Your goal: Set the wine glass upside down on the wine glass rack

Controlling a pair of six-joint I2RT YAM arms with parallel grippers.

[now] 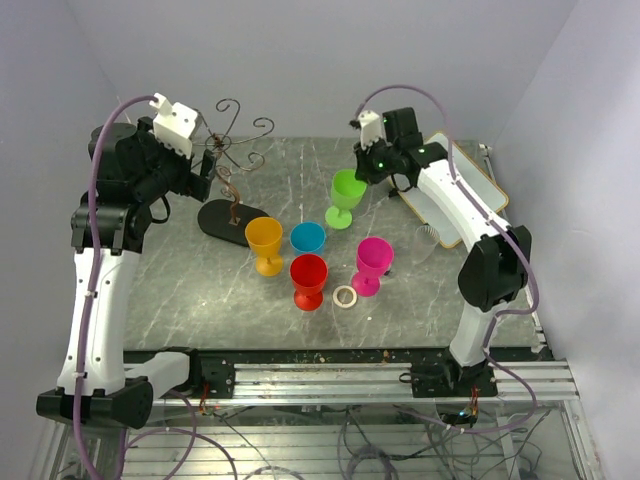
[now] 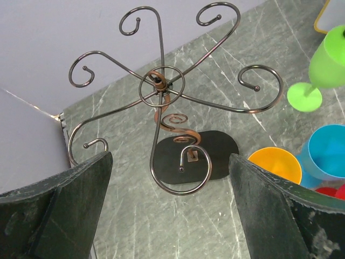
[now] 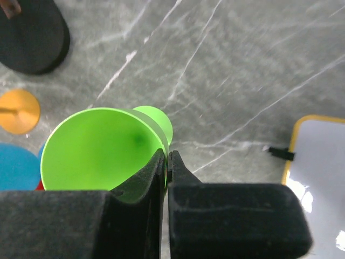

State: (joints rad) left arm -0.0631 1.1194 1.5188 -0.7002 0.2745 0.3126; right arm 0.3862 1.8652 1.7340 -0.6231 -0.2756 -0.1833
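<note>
The wine glass rack (image 1: 232, 150) is a thin dark wire tree with curled arms on a black oval base (image 1: 228, 218) at the back left; it fills the left wrist view (image 2: 161, 86). My left gripper (image 2: 170, 205) is open and empty, above and beside the rack. A green wine glass (image 1: 346, 196) is held off the table at the back centre. My right gripper (image 3: 167, 159) is shut on the rim of the green wine glass (image 3: 97, 145), one finger inside the bowl.
Orange (image 1: 265, 243), blue (image 1: 308, 238), red (image 1: 308, 280) and pink (image 1: 373, 264) glasses stand upright mid-table. A small ring (image 1: 345, 296) lies near the pink glass. A white board with a yellow edge (image 1: 455, 195) lies at the back right.
</note>
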